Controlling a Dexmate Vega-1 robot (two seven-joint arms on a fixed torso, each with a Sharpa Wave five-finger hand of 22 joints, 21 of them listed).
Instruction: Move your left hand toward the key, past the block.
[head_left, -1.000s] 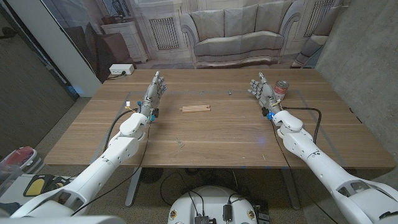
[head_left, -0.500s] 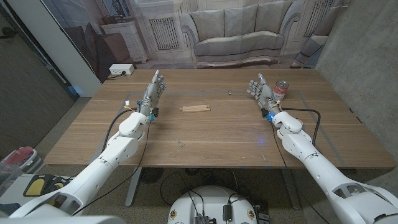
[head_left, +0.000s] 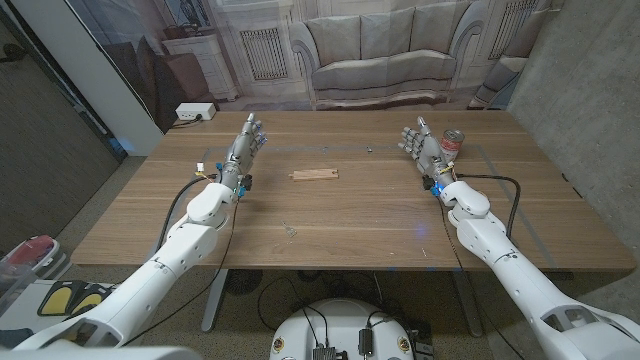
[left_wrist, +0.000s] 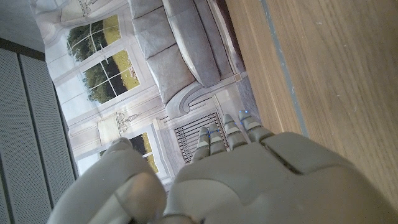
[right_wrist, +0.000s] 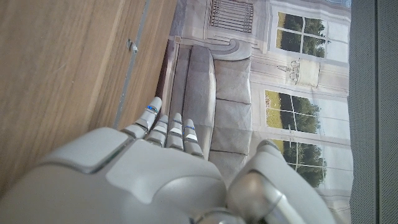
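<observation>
Wooden table (head_left: 350, 215): one block (head_left: 314, 174), one can (head_left: 454, 140) (far right); left hand (head_left: 246, 143) and right hand (head_left: 420, 142) with fingers spread, empty.

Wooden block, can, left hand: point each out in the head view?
wooden block (head_left: 314, 174), head view, middle of its top face.
can (head_left: 454, 140), head view, its side wall.
left hand (head_left: 246, 146), head view, back of the hand, fingers apart and reaching up the table.
</observation>
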